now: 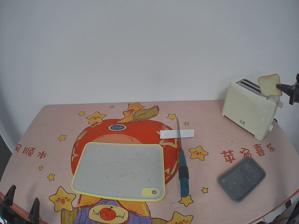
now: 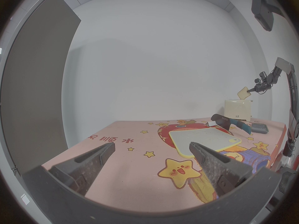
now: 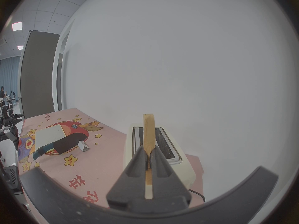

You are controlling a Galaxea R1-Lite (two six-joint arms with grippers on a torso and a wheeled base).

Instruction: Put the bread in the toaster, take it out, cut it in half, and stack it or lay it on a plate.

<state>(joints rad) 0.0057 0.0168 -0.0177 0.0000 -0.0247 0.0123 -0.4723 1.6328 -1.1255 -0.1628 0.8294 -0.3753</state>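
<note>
A slice of bread (image 1: 269, 84) hangs tilted just above the slots of the cream toaster (image 1: 250, 108) at the table's far right. My right gripper (image 1: 279, 86) is shut on the bread's edge. The right wrist view looks along the slice of bread (image 3: 149, 137), edge-on over the toaster (image 3: 162, 154), with the right gripper (image 3: 149, 157) clamped on it. A grey cutting board (image 1: 120, 170) with a yellow rim lies in the middle, and a teal-handled knife (image 1: 182, 165) rests on a white stand beside it. My left gripper (image 2: 152, 159) stands open over the table's near left corner.
A dark grey rectangular plate (image 1: 242, 179) sits at the near right, in front of the toaster. A white knife stand (image 1: 177, 133) lies under the blade. The table's left side is bare patterned cloth (image 1: 46, 131).
</note>
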